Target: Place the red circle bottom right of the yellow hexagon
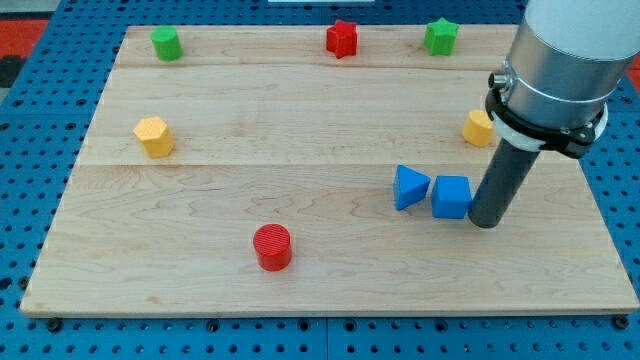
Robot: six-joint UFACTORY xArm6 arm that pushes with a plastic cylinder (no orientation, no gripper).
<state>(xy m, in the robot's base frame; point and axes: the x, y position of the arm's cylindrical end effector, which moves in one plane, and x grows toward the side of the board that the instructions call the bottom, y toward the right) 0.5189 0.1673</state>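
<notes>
Where the straight dark rod descends from the grey cylindrical arm body at the view's right, my tip is set on the pale wooden board, just to the right of the blue plastic cube and touching it or very nearly so; which of the two cannot be told. No gripper is carried by this arm, so no open or closed state can be given; only the rod's end is presented to the blocks. The blue triangular block is placed just left of the blue cube, the two almost in contact. A yellow block, whose shape is partly hidden by the arm, is seen above the rod near the board's right edge.

The red circular block is found in the lower middle of the board, well apart from my tip and from every other block. The yellow hexagonal block is located at the view's left, above and to the left of the red circle, with bare wood between them. Along the top edge, a green block is set at the left, a red star-shaped block near the middle, and a green star-shaped block to the right. The board is laid on a blue perforated surface.
</notes>
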